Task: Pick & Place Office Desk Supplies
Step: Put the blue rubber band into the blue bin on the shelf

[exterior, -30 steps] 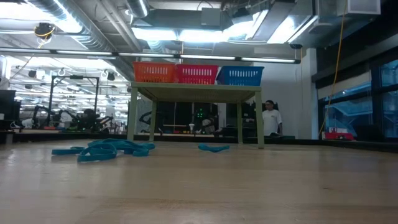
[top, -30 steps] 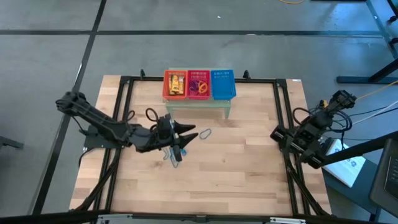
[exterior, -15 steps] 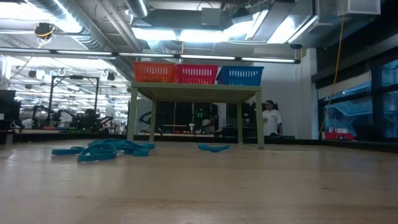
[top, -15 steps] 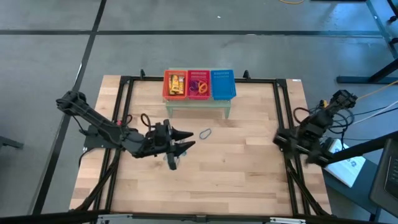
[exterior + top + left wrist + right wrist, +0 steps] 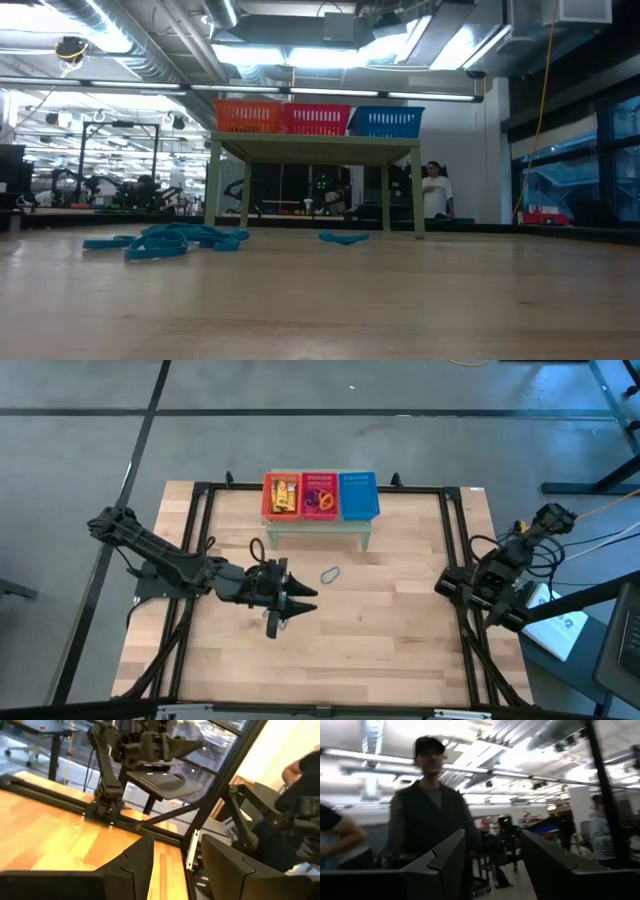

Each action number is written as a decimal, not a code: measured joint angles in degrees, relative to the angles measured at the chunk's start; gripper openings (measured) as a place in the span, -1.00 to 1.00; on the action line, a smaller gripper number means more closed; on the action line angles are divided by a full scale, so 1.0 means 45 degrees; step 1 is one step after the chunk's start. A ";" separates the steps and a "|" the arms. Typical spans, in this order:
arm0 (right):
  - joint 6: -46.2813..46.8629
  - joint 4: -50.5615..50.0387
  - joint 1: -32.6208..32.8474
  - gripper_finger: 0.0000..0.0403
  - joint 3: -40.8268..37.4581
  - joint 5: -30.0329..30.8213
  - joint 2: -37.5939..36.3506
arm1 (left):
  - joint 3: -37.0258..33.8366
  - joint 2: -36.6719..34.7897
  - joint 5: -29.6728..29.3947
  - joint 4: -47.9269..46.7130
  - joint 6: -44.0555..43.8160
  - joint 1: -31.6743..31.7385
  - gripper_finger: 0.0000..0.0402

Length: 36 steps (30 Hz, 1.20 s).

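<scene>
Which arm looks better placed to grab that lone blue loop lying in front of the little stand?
The left, probably. Its gripper is out over the table, fingers open, just beside the blue loop. The right gripper is also open but sits back at the table's right edge, far from the loop.

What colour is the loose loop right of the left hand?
Blue loop, clearest in the high view.
</scene>
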 joint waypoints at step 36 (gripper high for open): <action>0.0415 0.1712 -0.0253 -0.05 0.0000 1.2565 0.0747 | 0.0005 -0.0272 -0.4117 -0.2207 -0.0507 0.0157 -0.21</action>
